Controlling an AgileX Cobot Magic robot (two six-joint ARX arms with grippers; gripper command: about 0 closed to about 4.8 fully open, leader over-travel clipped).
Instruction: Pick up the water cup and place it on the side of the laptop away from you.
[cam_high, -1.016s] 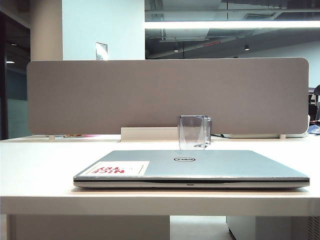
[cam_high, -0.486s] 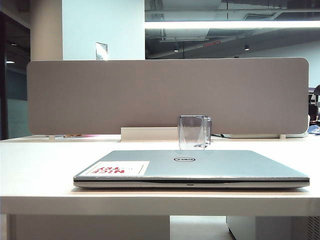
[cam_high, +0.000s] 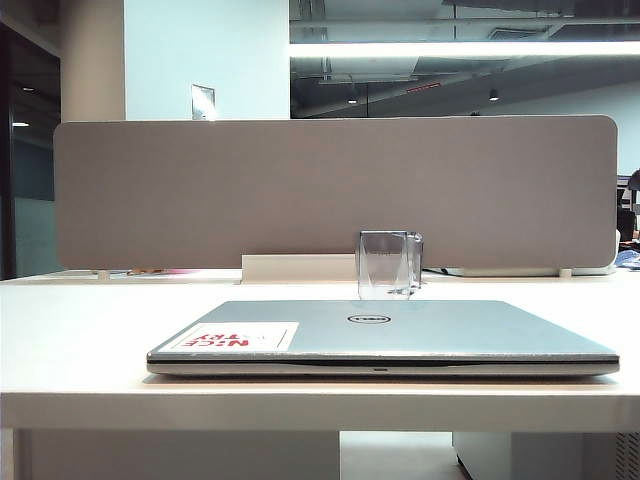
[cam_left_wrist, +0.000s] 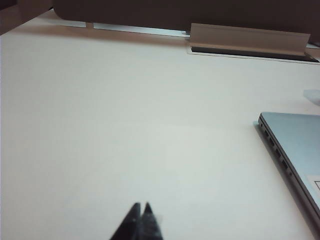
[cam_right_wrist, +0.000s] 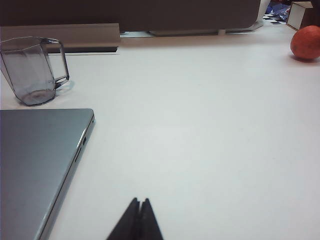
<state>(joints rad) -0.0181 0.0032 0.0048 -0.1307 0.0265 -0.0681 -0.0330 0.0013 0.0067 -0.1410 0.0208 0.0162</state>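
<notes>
The closed silver-grey laptop (cam_high: 385, 335) lies flat near the table's front edge, with a white sticker in red lettering on its lid. The clear glass water cup (cam_high: 388, 265) stands upright on the table just behind the laptop's far edge, handle to the right. In the right wrist view the water cup (cam_right_wrist: 34, 70) stands beyond the laptop (cam_right_wrist: 37, 160) corner. My right gripper (cam_right_wrist: 140, 201) is shut and empty over bare table beside the laptop. My left gripper (cam_left_wrist: 141, 205) is shut and empty over bare table on the other side of the laptop (cam_left_wrist: 295, 150). Neither gripper shows in the exterior view.
A grey partition screen (cam_high: 335, 190) runs along the table's back edge, with a raised cable-slot flap (cam_high: 300, 267) at its foot. An orange ball (cam_right_wrist: 306, 42) sits at the far right of the table near a small box (cam_right_wrist: 302, 14).
</notes>
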